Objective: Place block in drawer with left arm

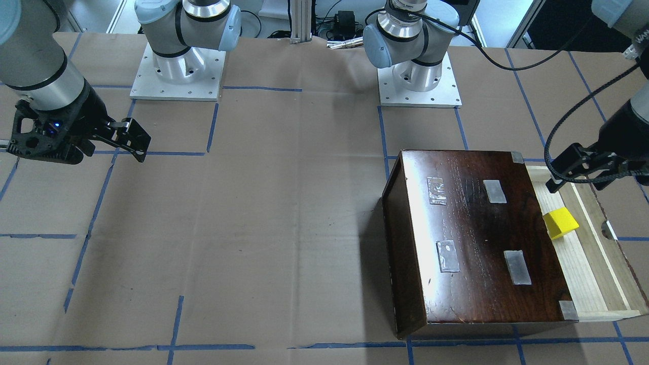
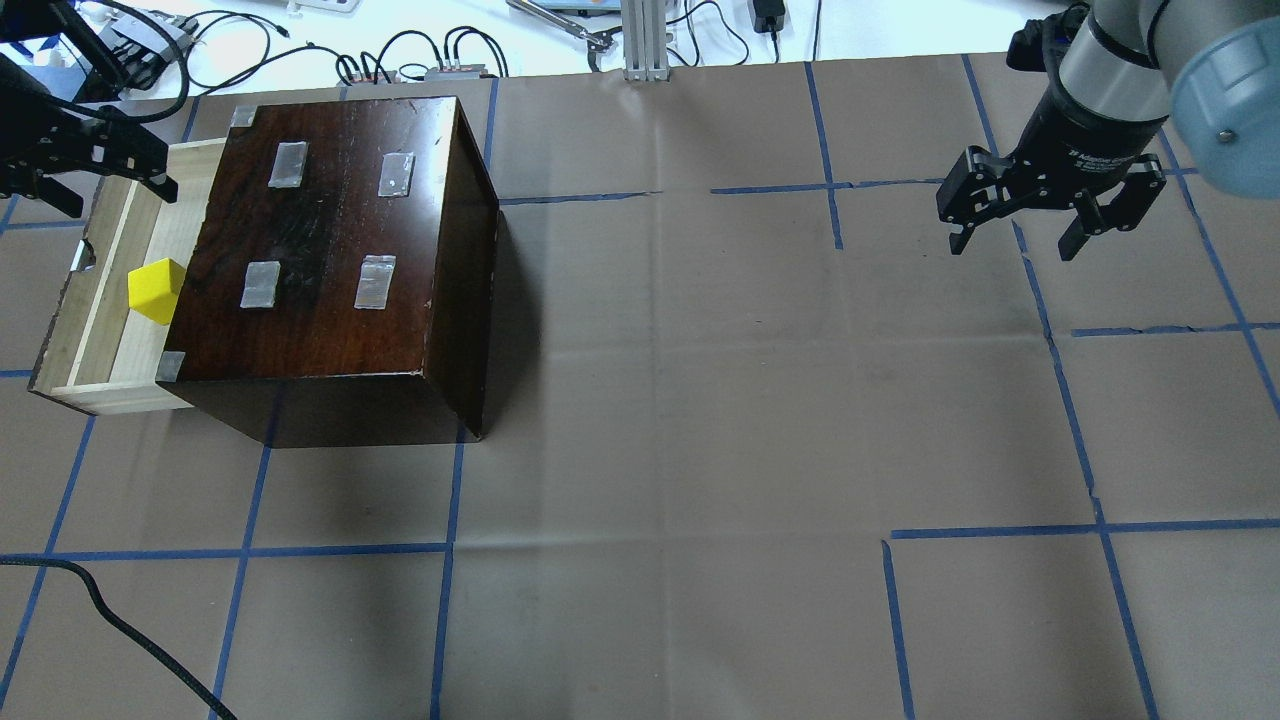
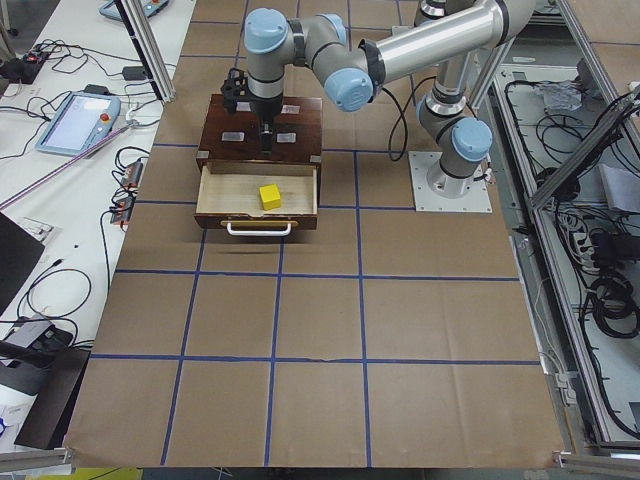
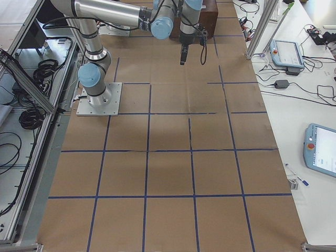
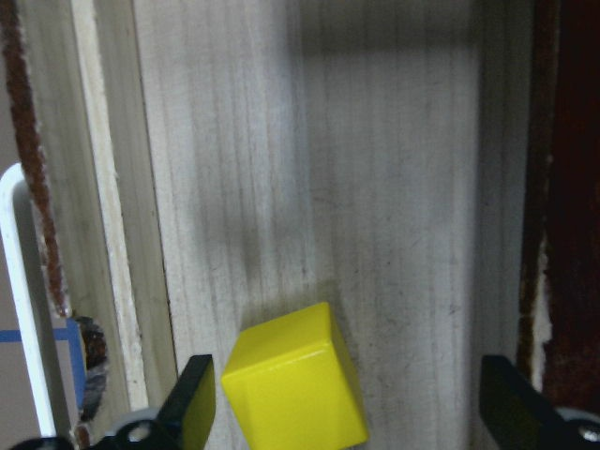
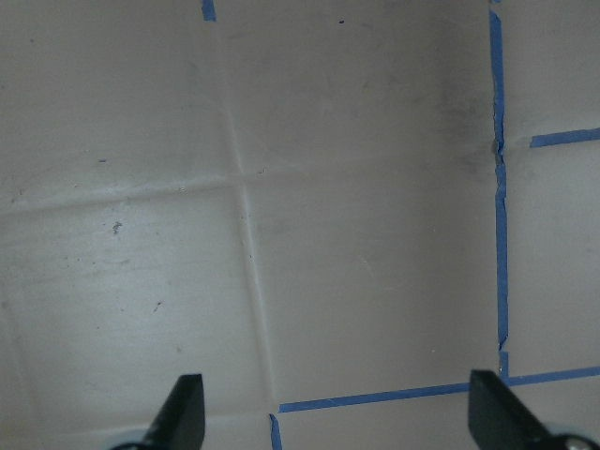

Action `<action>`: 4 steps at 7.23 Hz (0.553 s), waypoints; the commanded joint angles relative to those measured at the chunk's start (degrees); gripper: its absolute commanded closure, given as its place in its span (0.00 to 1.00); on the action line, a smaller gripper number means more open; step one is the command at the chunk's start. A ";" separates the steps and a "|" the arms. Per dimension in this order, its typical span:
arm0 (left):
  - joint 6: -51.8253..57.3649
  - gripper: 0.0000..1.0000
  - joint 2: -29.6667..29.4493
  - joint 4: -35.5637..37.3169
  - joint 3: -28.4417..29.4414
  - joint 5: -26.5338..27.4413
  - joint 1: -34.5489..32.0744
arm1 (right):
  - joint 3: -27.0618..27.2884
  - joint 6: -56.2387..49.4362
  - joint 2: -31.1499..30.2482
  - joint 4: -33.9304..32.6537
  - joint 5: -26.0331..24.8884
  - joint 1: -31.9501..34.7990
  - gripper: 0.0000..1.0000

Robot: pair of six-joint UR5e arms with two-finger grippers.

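Well, the block (image 1: pixel 560 223) is sitting on the pale floor of the drawer (image 1: pixel 583 263), which is standing pulled out from the dark box (image 2: pixel 340 230). It is lying near the middle of the drawer's length, nearer the handle side. The left gripper (image 1: pixel 579 172) is hovering over the drawer with its jaws spread wide. In the left wrist view the cube is showing between the fingers, nearer one of them, gripped by neither. The right gripper (image 2: pixel 1012 240) is hanging spread apart and empty, well away from the box. So the placing is looking as good as done. Next, I'd say, the left arm is needing only to move away from above the drawer, without clipping the cube or the rim.
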 commanded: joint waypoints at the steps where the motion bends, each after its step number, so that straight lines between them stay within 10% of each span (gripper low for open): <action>1: -11.90 0.02 2.24 -1.69 -0.19 0.01 -8.05 | 0.00 0.00 0.00 0.00 0.00 0.00 0.00; 4: -22.48 0.02 2.51 -2.04 -0.54 0.18 -18.00 | 0.00 0.00 0.00 0.00 0.00 0.00 0.00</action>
